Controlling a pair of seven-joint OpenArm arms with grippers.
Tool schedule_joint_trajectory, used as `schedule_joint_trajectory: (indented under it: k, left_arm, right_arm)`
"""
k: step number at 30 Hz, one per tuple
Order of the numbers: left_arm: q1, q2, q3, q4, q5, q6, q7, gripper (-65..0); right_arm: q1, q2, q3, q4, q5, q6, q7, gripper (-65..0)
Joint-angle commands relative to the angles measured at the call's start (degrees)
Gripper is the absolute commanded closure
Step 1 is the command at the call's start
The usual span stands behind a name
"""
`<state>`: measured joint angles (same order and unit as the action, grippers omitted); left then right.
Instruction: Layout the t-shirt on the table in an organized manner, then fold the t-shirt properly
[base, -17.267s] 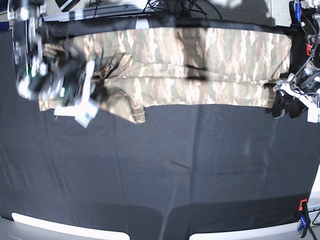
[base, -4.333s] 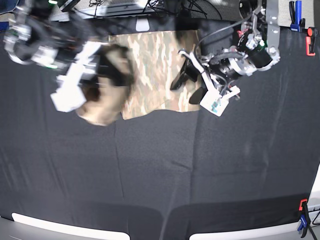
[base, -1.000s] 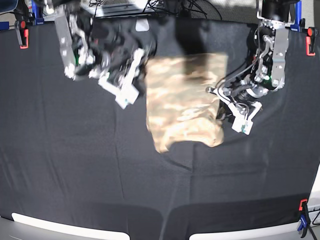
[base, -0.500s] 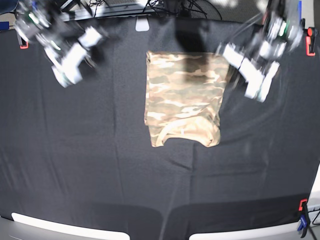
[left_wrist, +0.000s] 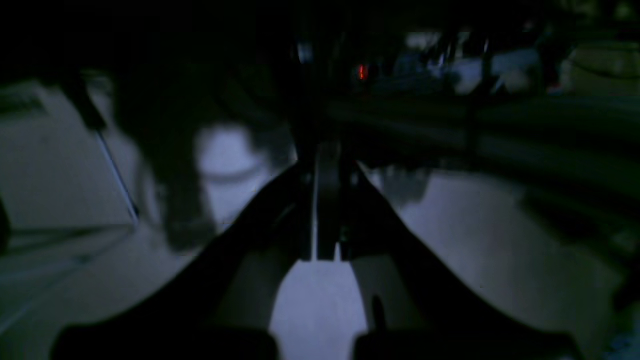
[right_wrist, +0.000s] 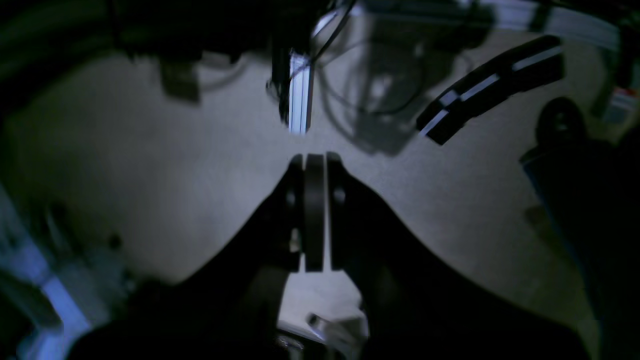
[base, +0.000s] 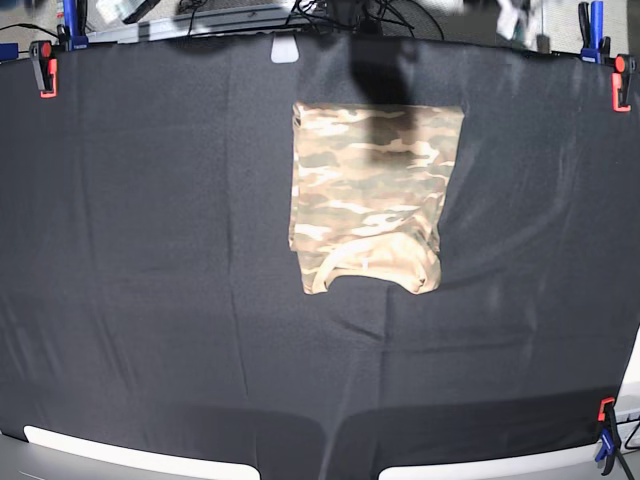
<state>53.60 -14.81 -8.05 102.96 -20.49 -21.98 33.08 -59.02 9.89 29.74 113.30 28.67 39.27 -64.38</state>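
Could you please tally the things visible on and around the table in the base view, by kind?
Folded camouflage t-shirt: 1
Black-covered table: 1
Red-and-blue clamps: 3
White tag at the far edge: 1
Total: 6

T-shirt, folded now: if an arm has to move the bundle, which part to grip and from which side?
Probably the straight edges of the t-shirt, one gripper per side, coming in low from the base view's left and right. Those edges look flat and stacked on the table. The near end, by the curved neckline, is rounded and uneven, so pinching there would likely pull layers apart.
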Motion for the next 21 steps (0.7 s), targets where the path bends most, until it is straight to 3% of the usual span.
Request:
schedule_joint_trajectory:
  k: [1, 6, 8, 10, 13, 17, 21]
  left_arm:
    - [0.20, -0.15, -0.15, -2.45, -0.61, -0.87, -1.51, 0.0]
    - [-5.90, -0.15, -0.15, -21.09, -0.63, -4.98, -6.64, 0.0]
    - [-8.83, -0.15, -0.15, -29.09, -1.27, -6.95, -9.29, 0.0]
    - [-11.61, -0.13, -0.15, -37.48, -2.56, -8.39, -12.66, 0.0]
    - [-15.85, 0.00, -0.15, -50.10, -2.47, -10.08, -20.61, 0.0]
    - [-21.94, 1.29, -0.15, -65.13, 0.17, -10.01, -31.34, 0.0]
    - [-28.37, 3.74, -0.15, -74.64, 9.88, -9.92, -35.98, 0.0]
  right_arm:
    - [-0.87, 0.90, -0.85, -1.88, -0.50, 0.42, 0.31, 0.0]
    - [4.02, 6.43, -9.38, -17.79, -2.71, 0.24, 5.16, 0.0]
    - [7.93, 8.28, -12.92, -24.63, -4.68, -1.31, 6.10, 0.0]
    - [12.17, 9.51, -15.67, -31.93, -4.85, -4.52, 6.84, 0.0]
    - [19.10, 10.03, -19.12, -43.39, -4.68, -4.76, 9.86, 0.0]
    - [27.23, 9.94, -23.08, -58.60, -5.46, -4.52, 19.82, 0.0]
    - [34.67, 9.92, -27.50, -71.12, -14.95, -4.52, 33.11, 0.0]
